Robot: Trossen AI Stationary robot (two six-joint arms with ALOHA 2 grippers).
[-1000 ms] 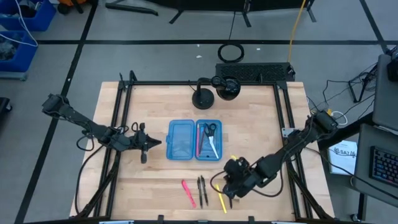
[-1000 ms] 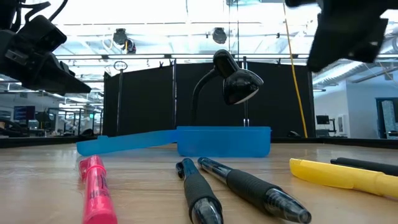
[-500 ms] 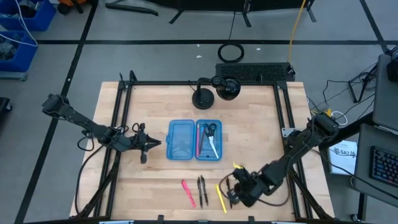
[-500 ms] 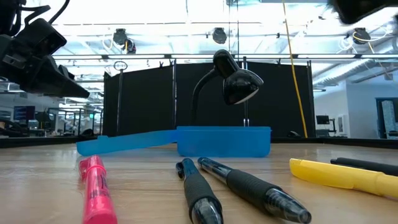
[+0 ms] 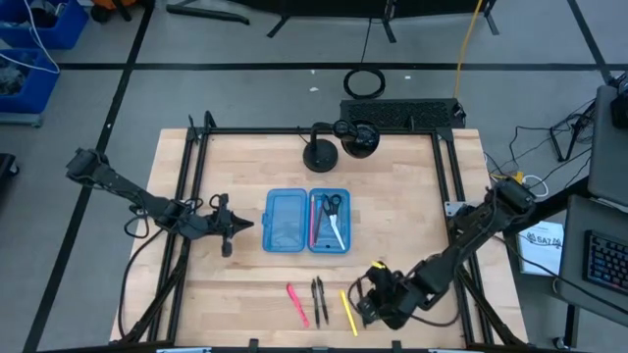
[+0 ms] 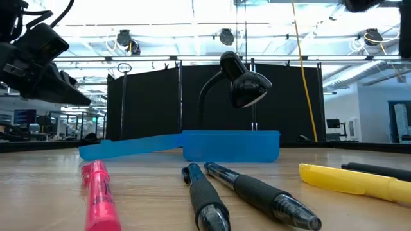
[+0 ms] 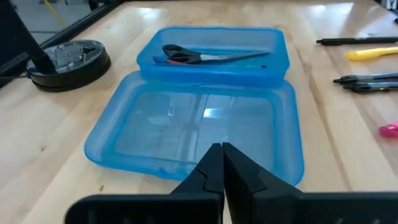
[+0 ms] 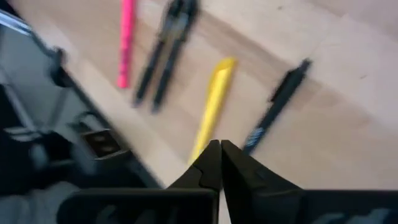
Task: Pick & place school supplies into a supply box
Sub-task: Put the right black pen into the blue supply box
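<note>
Two arms in the high view. My left gripper (image 5: 238, 225) hangs just left of the open blue case (image 5: 307, 222), apart from it, pointing toward it. My right gripper (image 5: 364, 306) is low near the front edge of the table (image 5: 412, 186), just right of the yellow marker (image 5: 348, 312). The pink marker (image 5: 297, 304) and two dark pens (image 5: 319, 300) lie in a row left of the yellow one, all outside the case. In the case's right half: scissors (image 5: 332, 210) and a pink pen (image 5: 315, 222). Its left half holds nothing. The lamp (image 5: 339, 137) stands behind the case.

Low view: pink marker (image 6: 99, 196), two dark pens (image 6: 237, 196) and yellow marker (image 6: 353, 181) lie flat on the wood in front of the case (image 6: 192, 147). Lamp (image 6: 237, 83) behind. My left gripper (image 6: 42, 64) is up at the left, off the table.

Left wrist view: my left fingers (image 7: 239, 174) are pressed together, holding nothing, aimed at the bare half of the case (image 7: 199, 134). Scissors (image 7: 208, 56) lie in the far half. Lamp base (image 7: 65, 59) is beside the case.

Right wrist view: my right fingers (image 8: 208, 165) are also pressed together, nothing held, right above the yellow marker (image 8: 211, 109). A black pen (image 8: 277, 102) lies just beside it on one side, the two dark pens (image 8: 165, 50) and pink marker (image 8: 126, 40) on the other.
</note>
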